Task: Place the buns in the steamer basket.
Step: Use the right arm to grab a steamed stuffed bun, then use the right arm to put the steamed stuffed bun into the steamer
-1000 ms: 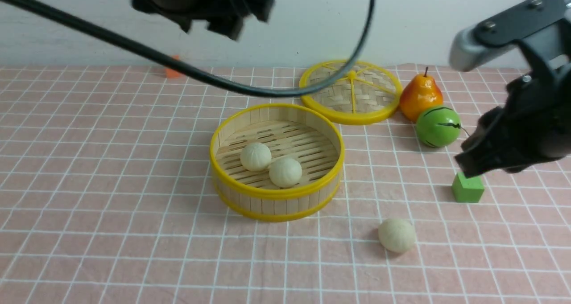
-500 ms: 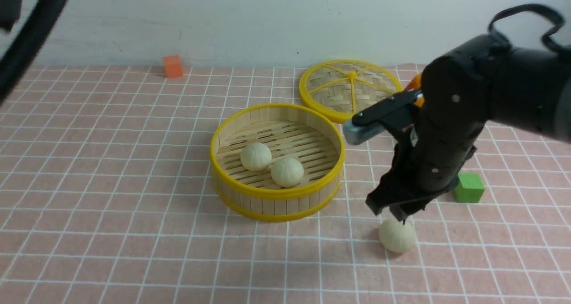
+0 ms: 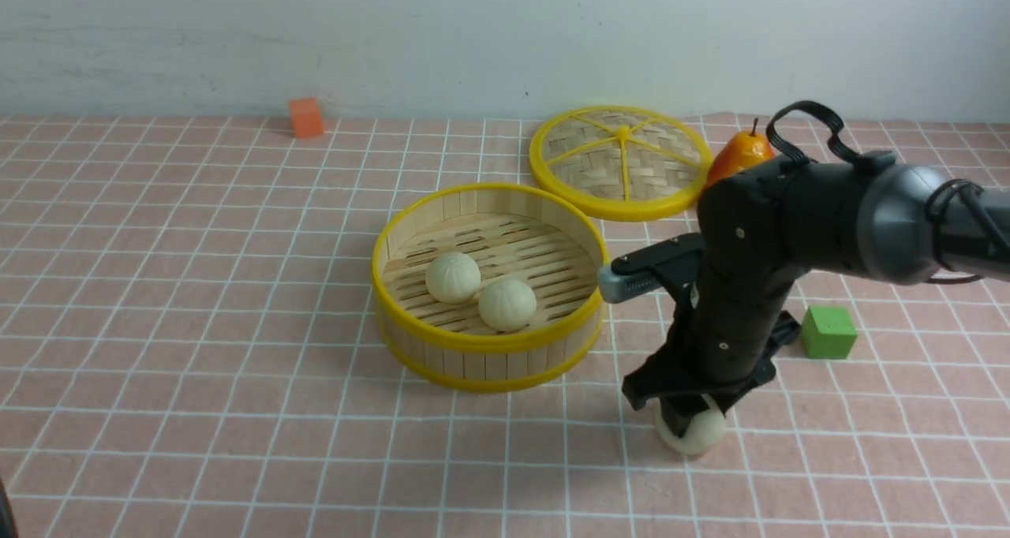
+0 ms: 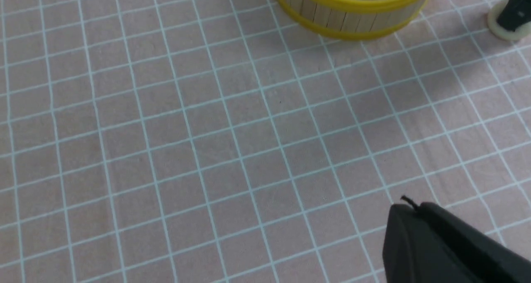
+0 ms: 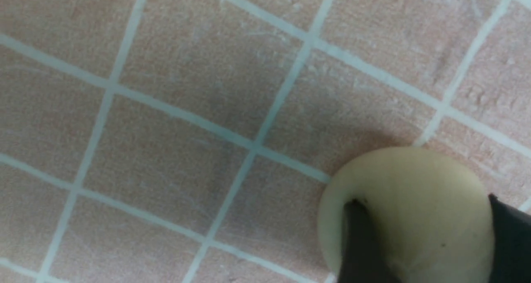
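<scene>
A round, shallow bamboo steamer basket (image 3: 489,341) with yellow rims stands near the middle of the pink checked tablecloth (image 3: 197,285). On its slatted floor lie a small cream-white pleated first bun (image 3: 452,277) and a second bun (image 3: 506,304), side by side and seemingly touching. The third bun (image 3: 694,437) rests on the cloth outside the basket, to its right and nearer the front edge.

The right gripper (image 3: 685,420) stands directly over this bun. In the right wrist view its black fingers (image 5: 359,245) sit spread apart on either side of the ball, so the jaws are open around it. I cannot tell whether they press on it.

The left gripper (image 4: 410,210) is closed with nothing in it. It hangs above bare cloth, well apart from the basket.

A flat woven yellow-rimmed lid (image 3: 623,162) lies near the far edge. An orange-yellow pear (image 3: 738,155) stands just beside it, partly hidden by the right arm. A small green cube (image 3: 827,332) sits right of that arm, and a small orange cube (image 3: 305,117) sits at the far edge.
</scene>
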Motion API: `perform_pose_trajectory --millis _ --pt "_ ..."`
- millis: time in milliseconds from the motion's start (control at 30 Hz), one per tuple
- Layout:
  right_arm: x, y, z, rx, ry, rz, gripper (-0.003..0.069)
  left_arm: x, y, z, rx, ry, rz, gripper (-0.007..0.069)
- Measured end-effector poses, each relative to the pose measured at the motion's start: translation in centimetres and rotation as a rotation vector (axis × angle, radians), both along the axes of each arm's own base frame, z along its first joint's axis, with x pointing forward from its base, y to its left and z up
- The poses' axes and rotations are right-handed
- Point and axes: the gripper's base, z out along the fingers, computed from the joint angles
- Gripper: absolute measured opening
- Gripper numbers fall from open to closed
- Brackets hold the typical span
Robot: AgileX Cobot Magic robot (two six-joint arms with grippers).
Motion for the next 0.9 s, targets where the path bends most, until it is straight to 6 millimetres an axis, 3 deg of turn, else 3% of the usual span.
perform_pose_trajectory --millis 100,200,400,500,667,767,900 --pt "-0.1 0.1 1.2 0.007 0.002 0.024 0.0152 0.1 -0.1 -0.5 0.011 0.015 0.001 -0.0013" --pt "0.1 0.3 3.7 0.019 -0.021 0.031 0.003 0.1 -0.1 -0.6 0.015 0.019 0.001 -0.0013" --pt "1.6 1.9 11.1 0.099 -0.191 0.063 0.002 0.1 -0.1 -0.6 0.013 0.017 0.0 -0.0013" --pt "2.6 3.2 12.9 0.151 -0.275 0.079 0.002 0.1 -0.1 -0.6 0.012 0.017 -0.001 -0.0013" --pt "5.3 5.2 10.9 0.232 -0.321 0.065 0.004 0.1 -0.1 -0.6 0.01 0.016 -0.001 -0.0013" --pt "7.6 6.6 7.4 0.281 -0.35 0.043 0.0095 0.1 -0.1 -0.6 0.007 0.018 -0.003 -0.0013" --pt "9.2 7.6 4.2 0.325 -0.372 0.016 0.02 0.0 -0.3 -0.6 -0.005 0.027 -0.01 -0.0013"
